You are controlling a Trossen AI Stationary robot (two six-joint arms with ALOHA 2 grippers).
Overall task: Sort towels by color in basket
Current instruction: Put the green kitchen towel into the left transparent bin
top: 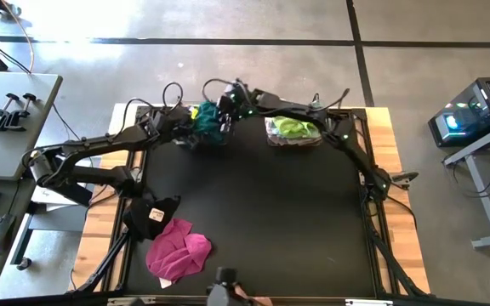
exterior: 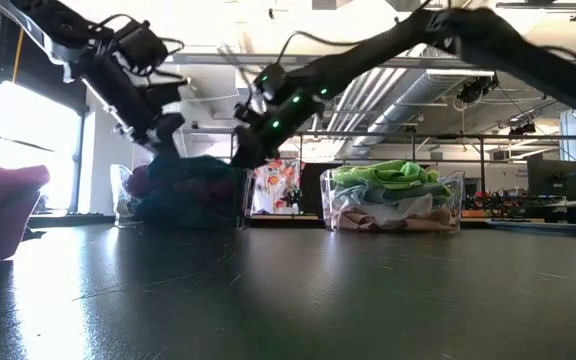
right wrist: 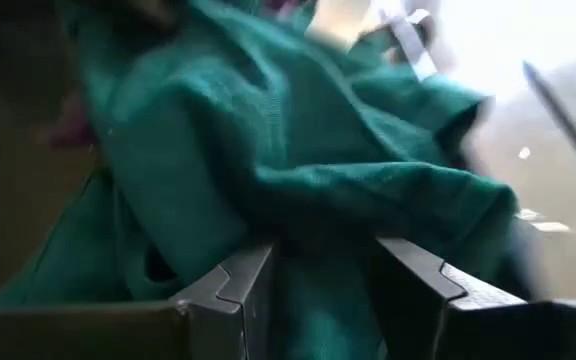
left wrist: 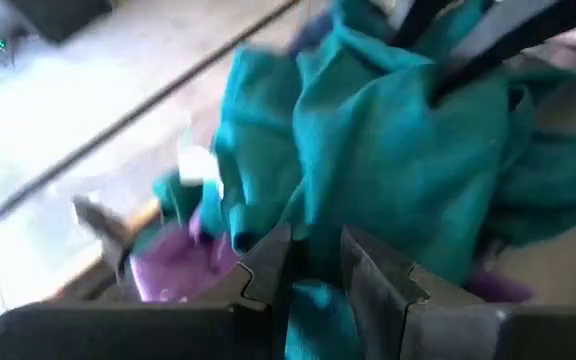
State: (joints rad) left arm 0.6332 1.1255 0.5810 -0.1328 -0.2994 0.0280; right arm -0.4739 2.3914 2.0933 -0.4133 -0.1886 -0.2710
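Observation:
A teal towel [top: 208,121] sits on top of the dark towels heaped in the left clear basket [exterior: 128,205] at the table's far edge; a purple towel [left wrist: 173,262] shows under it. Both grippers are at this basket, each shut on teal cloth: my left gripper [top: 192,124] from the table's left, my right gripper [top: 222,112] reaching across from the right. Whether they have the same towel I cannot tell. The right clear basket [exterior: 450,215] holds lime green towels [top: 293,127] on pale ones. A magenta towel [top: 179,252] and a black towel [top: 156,212] lie on the mat near the front left. My left gripper has bunched teal cloth [left wrist: 314,298] between its two fingers, coming slanting down from the table's left. Edge or fold, I cannot tell. The cloth spreads ahead of the fingers over the pile in the basket. My right gripper has a thick fold of teal cloth [right wrist: 318,285] between its two fingers, slanting down from the table's right. The cloth bulges slack ahead of the fingers, above the left basket.
The two arms nearly meet over the left basket [top: 196,143]. The black mat [top: 279,221] spreads wide between the baskets and the front edge. Cables run along the table's far edge. A desk with clamps [top: 11,110] stands off the table's left.

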